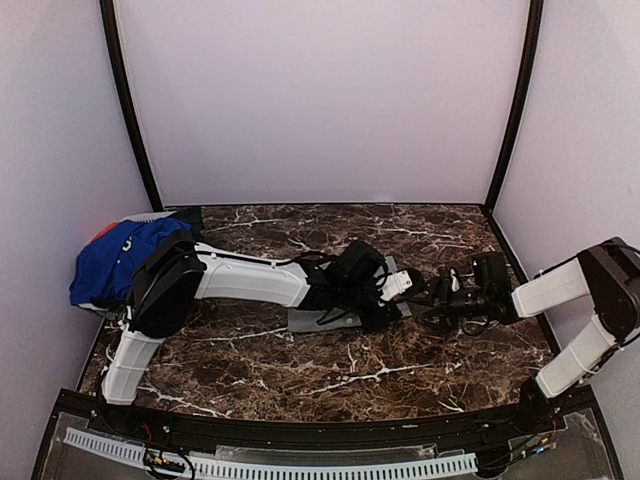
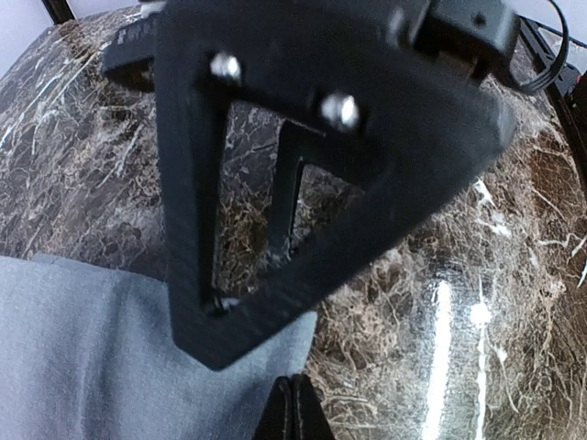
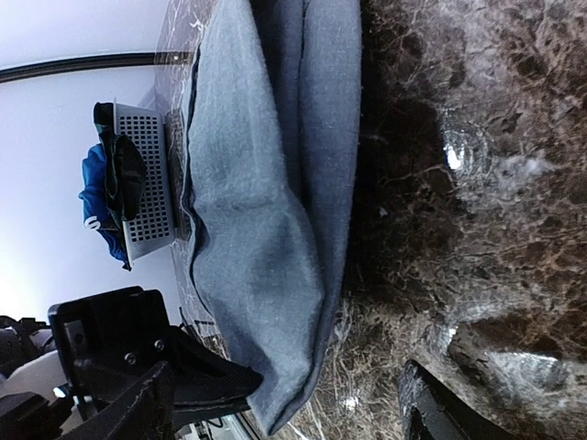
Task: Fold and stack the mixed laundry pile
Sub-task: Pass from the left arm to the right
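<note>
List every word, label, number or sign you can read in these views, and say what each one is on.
Nothing can be read.
White print on the blue T-shirt: too small and crumpled to read.
Grey folded cloth, marble table, basket: no text visible.

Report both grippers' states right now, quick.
Left gripper: shut, at the edge of the grey shirt; whether it pinches the cloth cannot be told.
Right gripper: open, holding nothing.
</note>
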`<state>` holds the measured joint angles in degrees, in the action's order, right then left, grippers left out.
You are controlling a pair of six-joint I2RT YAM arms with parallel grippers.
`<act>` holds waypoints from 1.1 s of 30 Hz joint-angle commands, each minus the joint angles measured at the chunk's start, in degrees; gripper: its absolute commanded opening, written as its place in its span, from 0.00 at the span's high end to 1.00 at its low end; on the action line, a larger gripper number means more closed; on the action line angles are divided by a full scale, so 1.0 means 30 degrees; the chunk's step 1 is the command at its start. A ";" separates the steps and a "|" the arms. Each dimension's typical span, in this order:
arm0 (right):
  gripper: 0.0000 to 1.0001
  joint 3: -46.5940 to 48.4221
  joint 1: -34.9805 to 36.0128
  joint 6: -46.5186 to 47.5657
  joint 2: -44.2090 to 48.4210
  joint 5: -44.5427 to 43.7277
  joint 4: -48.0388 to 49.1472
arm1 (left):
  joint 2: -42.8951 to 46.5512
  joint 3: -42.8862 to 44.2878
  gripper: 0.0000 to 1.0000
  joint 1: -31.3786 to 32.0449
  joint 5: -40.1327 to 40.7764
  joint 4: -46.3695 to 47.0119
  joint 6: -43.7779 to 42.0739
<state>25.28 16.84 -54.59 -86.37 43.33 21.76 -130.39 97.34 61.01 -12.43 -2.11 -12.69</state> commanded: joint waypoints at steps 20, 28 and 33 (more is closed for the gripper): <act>0.36 0.5093 0.1384 -0.4463 -0.9093 0.1907 0.6929 | 0.2474 -0.1556 1.00 -0.0094 -0.1849 0.1475 -0.0316; 0.53 0.5933 0.1418 -0.5242 -1.1402 0.3288 0.8790 | 0.2711 -0.2030 1.00 -0.0159 -0.1885 0.1748 -0.0502; 0.81 0.5973 0.1320 -0.4511 -1.0803 0.3709 0.7530 | 0.2827 -0.2086 0.97 -0.0261 -0.1842 0.1455 -0.0285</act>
<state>43.29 20.64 -69.56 -118.96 53.34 48.03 -126.41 91.79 60.62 -17.08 1.67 -13.37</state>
